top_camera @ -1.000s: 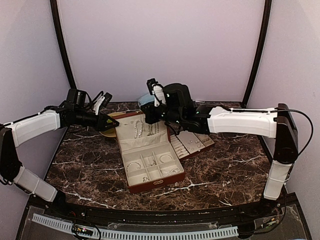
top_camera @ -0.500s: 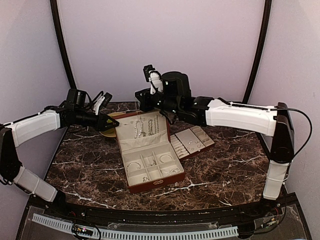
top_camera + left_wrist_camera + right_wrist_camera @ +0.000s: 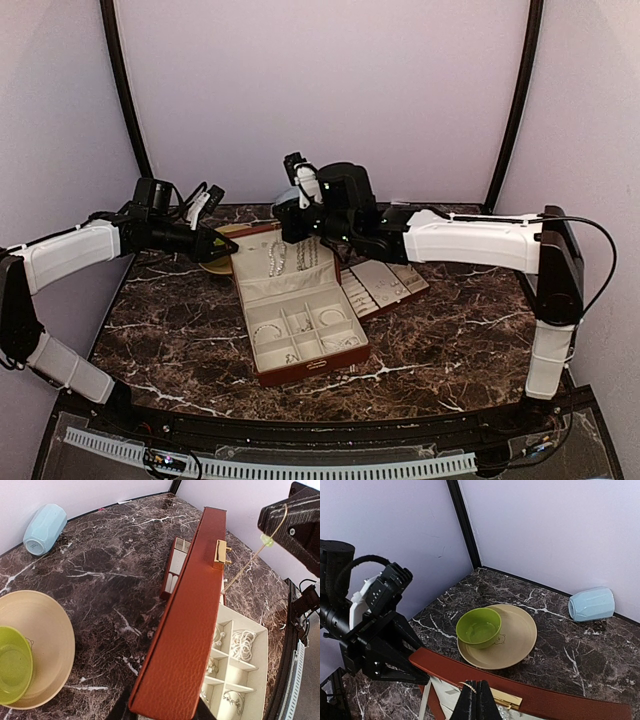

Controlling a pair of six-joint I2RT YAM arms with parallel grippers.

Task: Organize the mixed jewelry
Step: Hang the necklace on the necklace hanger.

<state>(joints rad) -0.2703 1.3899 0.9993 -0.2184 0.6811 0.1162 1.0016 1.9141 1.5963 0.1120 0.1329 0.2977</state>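
- Table (image 3: 450,340): dark marble top, fills the lower half of the top view.
- Case (image 3: 315,368): reddish-brown, cream-lined, open at frame centre. Its lid (image 3: 185,630) stands tilted up at the far side.
- Left gripper (image 3: 225,248): centre left of the top view. Fingers narrow, clamped on the left edge of the lid.
- Right gripper (image 3: 479,699): bottom centre of its own wrist view, above the lid's top edge. Fingers pressed together, pinching a thin chain (image 3: 247,562).
- Tray insert (image 3: 388,283): lies flat just right of the case and holds small pieces too fine to identify.
- Plate (image 3: 520,635): beige, centre of the right wrist view, behind the lid.
- Bowl (image 3: 479,626): green, sits on the plate's left part.
- Cup (image 3: 590,604): pale blue, on its side at right of that view.
- Pearl strands (image 3: 278,258): hang on the lid lining.
- Bangles (image 3: 333,317): lie in the base compartments.
- Thin chain: runs diagonally from upper right toward the lid clasp in the left wrist view and carries one small green bead.
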